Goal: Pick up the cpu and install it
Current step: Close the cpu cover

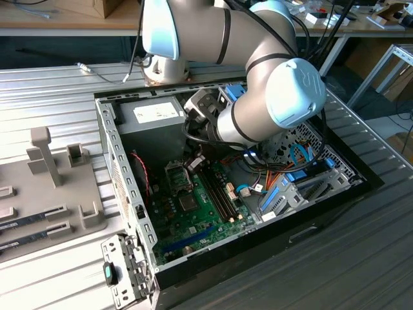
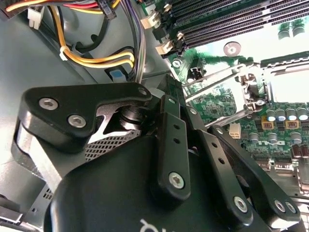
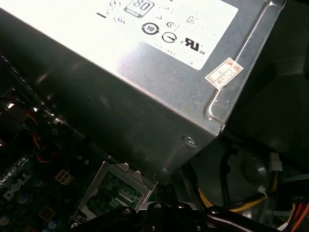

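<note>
My gripper [image 1: 195, 161] reaches down into the open computer case [image 1: 122, 168], just above the motherboard [image 1: 193, 213]. It hangs close to the square processor socket [image 1: 175, 174], on the exterior view's right of it. In the second wrist view the gripper's black body and linkage bars [image 2: 164, 154] sit in front of the socket [image 2: 289, 84], whose metal frame and lever [image 2: 248, 84] stand raised. The first wrist view has the socket's silvery frame [image 3: 113, 193] with green board inside it, beside the gripper's links [image 3: 164, 212]. The cpu is hidden.
A silver power supply [image 1: 158, 113] [image 3: 145, 72] stands close behind the gripper. Memory slots [image 1: 219, 190] [image 2: 227, 19] run beside the socket. Coloured cables [image 1: 258, 174] [image 2: 96, 60] crowd the case's right. A grey fixture tray [image 1: 51, 187] lies outside the case at the exterior view's left.
</note>
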